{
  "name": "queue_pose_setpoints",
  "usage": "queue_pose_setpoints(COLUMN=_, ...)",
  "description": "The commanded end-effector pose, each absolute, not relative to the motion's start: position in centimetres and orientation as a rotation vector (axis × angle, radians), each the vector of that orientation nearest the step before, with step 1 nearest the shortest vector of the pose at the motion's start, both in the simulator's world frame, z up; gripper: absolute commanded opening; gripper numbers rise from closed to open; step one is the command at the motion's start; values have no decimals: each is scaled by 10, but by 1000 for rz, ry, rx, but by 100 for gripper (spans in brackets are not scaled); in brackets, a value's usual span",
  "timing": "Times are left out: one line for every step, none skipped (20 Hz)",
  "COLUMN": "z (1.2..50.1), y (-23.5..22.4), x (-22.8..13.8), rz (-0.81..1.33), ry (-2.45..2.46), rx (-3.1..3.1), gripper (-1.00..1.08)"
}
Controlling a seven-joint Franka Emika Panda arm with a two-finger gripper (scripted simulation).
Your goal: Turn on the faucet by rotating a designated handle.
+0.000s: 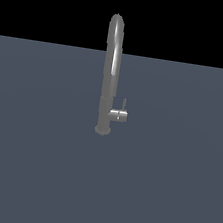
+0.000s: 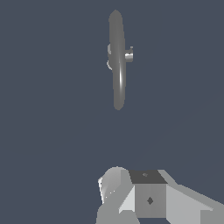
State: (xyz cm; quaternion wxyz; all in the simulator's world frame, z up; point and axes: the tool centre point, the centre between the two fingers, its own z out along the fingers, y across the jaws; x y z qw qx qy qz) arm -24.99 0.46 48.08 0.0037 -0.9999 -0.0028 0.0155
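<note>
Faucet base, spout, handle (image 2: 129,54) plainly discernible.

Dim, even light all round, the flat kind with no lamp you could point to. The floor (image 1: 33,172) is one dull slate-blue tone, and behind it the exterior view goes to pure black in a hard straight line. The faucet (image 1: 110,73) throws no shadow I can make out. It carries a soft pale streak down its column, and a brighter glint sits on the stub by the handle (image 1: 124,105). From the wrist view the same streak runs along the spout (image 2: 118,65). The gripper's (image 2: 144,197) facets are the palest patches. Edges are crisp, slightly jagged, unbent, with no blur
</note>
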Motion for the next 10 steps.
queue_pose_setpoints(z=481, y=5, x=-250, rz=49, ry=-9, rx=-3134, gripper=-100)
queue_pose_setpoints(z=481, y=5, x=-250, rz=49, ry=-9, rx=-3134, gripper=-100)
queue_pose_setpoints(z=481, y=5, x=-249, rz=51, ry=-7, rx=-3133, gripper=-100)
queue_pose_setpoints(z=481, y=5, x=-249, rz=53, ry=-4, rx=-3131, gripper=-100)
queue_pose_setpoints(z=480, y=5, x=-248, rz=57, ry=-1, rx=-3129, gripper=-100)
queue_pose_setpoints(z=480, y=5, x=-247, rz=61, ry=3, rx=-3126, gripper=-100)
queue_pose_setpoints(z=480, y=5, x=-245, rz=67, ry=9, rx=-3123, gripper=-100)
queue_pose_setpoints(z=480, y=5, x=-243, rz=73, ry=15, rx=-3119, gripper=-100)
queue_pose_setpoints(z=479, y=5, x=-241, rz=81, ry=23, rx=-3114, gripper=-100)
queue_pose_setpoints(z=479, y=5, x=-239, rz=89, ry=31, rx=-3108, gripper=-100)
